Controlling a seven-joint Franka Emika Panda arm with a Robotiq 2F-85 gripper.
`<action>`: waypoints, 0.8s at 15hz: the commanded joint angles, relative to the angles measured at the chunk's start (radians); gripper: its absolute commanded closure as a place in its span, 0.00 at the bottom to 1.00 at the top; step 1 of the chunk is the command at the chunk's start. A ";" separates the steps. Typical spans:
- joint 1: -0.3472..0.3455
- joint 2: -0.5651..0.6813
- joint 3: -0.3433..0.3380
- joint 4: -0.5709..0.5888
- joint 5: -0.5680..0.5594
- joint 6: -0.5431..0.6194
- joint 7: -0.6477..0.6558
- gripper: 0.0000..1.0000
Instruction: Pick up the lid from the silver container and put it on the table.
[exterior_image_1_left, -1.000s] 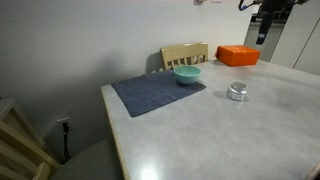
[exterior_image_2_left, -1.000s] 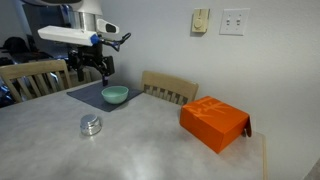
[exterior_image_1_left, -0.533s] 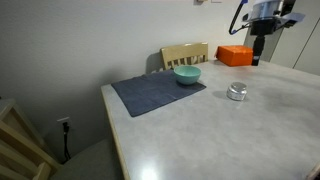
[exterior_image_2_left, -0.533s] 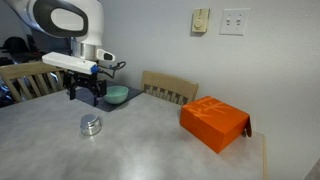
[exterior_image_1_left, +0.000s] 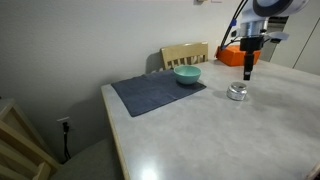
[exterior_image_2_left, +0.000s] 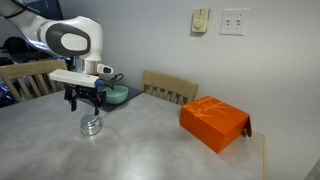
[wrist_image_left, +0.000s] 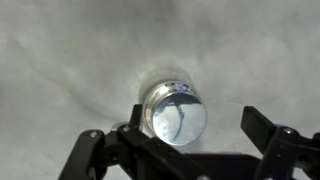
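The silver container (exterior_image_1_left: 237, 93) stands on the pale table (exterior_image_1_left: 200, 130) with its round shiny lid (wrist_image_left: 173, 110) on top. It also shows in an exterior view (exterior_image_2_left: 91, 126). My gripper (exterior_image_1_left: 248, 74) hangs just above the tin, open, and touches nothing; it also shows in an exterior view (exterior_image_2_left: 87, 105). In the wrist view the gripper (wrist_image_left: 190, 150) has its two dark fingers spread, with the lid below and toward the left finger.
A teal bowl (exterior_image_1_left: 187, 74) sits on a dark blue-grey mat (exterior_image_1_left: 157, 93) behind the tin. An orange box (exterior_image_1_left: 238, 55) stands at the table's far edge, also seen in an exterior view (exterior_image_2_left: 214, 123). Wooden chairs (exterior_image_1_left: 185, 53) stand around the table.
The arm has come down and across from high above the table to just over the silver container. The container, bowl and box have not moved.
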 joint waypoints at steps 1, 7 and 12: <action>0.019 0.051 -0.010 -0.003 -0.098 0.164 0.055 0.00; 0.004 0.085 0.009 -0.001 -0.137 0.273 0.102 0.00; 0.009 0.084 0.006 -0.009 -0.136 0.294 0.125 0.00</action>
